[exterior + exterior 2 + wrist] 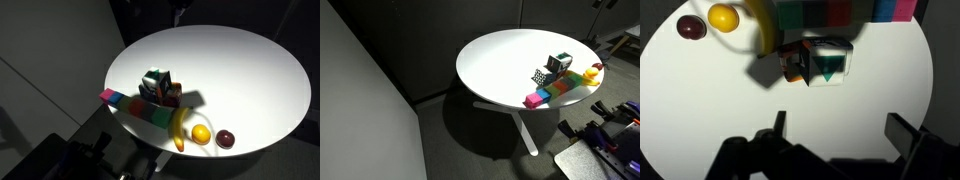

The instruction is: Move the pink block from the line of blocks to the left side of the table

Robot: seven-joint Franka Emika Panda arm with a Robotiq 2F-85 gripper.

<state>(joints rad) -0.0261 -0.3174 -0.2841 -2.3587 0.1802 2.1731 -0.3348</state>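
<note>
The pink block (107,96) sits at one end of the line of blocks (140,108), at the rim of the round white table (240,70). It shows in both exterior views (533,100). In the wrist view the pink block (906,8) is at the top right edge, next to a blue block (885,8). My gripper (840,135) is open and empty. It hangs well above bare tabletop, away from the row. The gripper does not show clearly in the exterior views.
An upright cluster of white, teal and dark boxes (815,60) stands between my gripper and the row. A banana (180,130), a yellow round fruit (202,134) and a dark red fruit (226,139) lie past the row's far end. The floor around the table is dark.
</note>
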